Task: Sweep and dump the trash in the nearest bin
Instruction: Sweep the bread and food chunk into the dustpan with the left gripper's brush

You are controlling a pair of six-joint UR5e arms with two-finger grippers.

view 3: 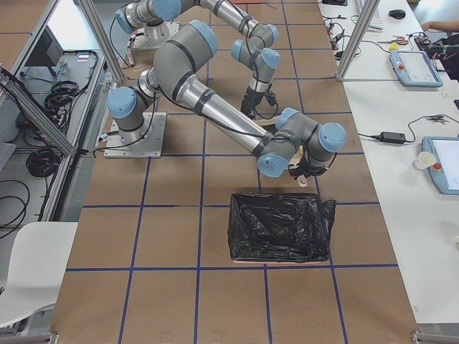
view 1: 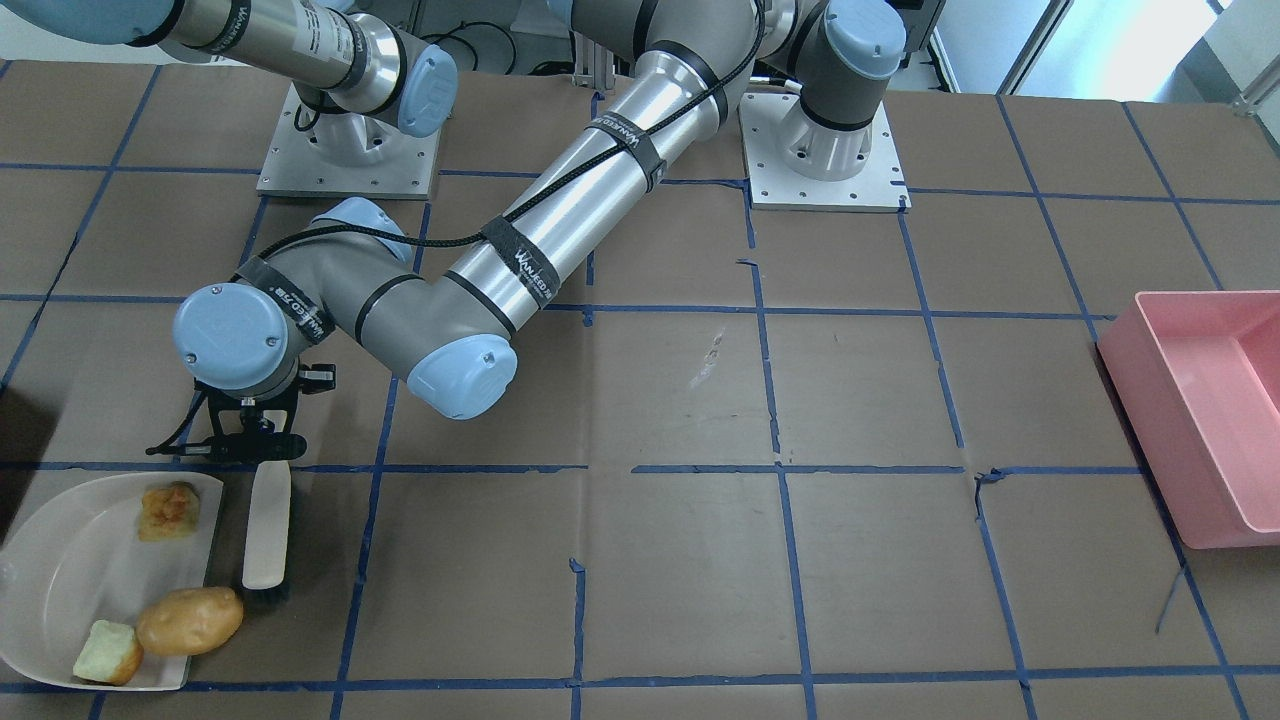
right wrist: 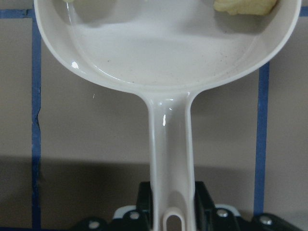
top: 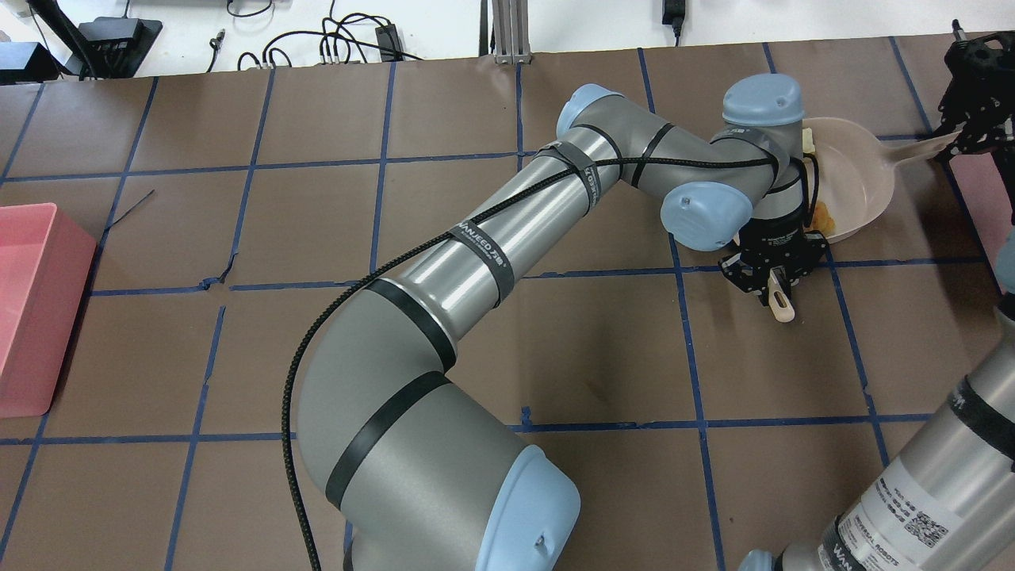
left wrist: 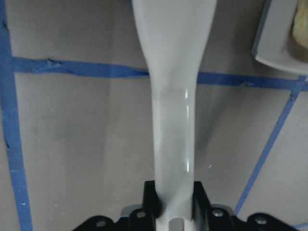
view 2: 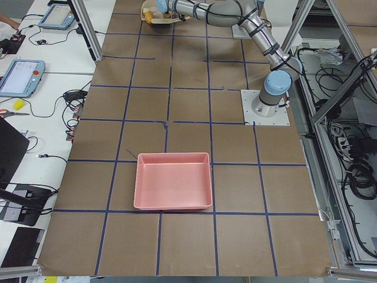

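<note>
My left gripper (view 1: 245, 445) clamps the brush (view 1: 267, 525); my right gripper (right wrist: 172, 192) clamps the dustpan (view 1: 60, 570) handle. Both sponge chunks (view 1: 168, 511) lie inside, and the potato (view 1: 190, 620) straddles the lip. Sweeping looks almost done: next, nudge it in, then carry the pan level to the black-lined bin (view 3: 276, 226).

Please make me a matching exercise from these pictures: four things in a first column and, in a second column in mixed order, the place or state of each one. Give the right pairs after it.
Things
1. brush
2. dustpan
3. pink bin
4. potato-shaped lump

Place or state
A. empty inside
B. its handle gripped by the right hand
C. its handle gripped by the left hand
D. lying across the dustpan's open edge

Right pairs: 1-C, 2-B, 3-A, 4-D
</note>
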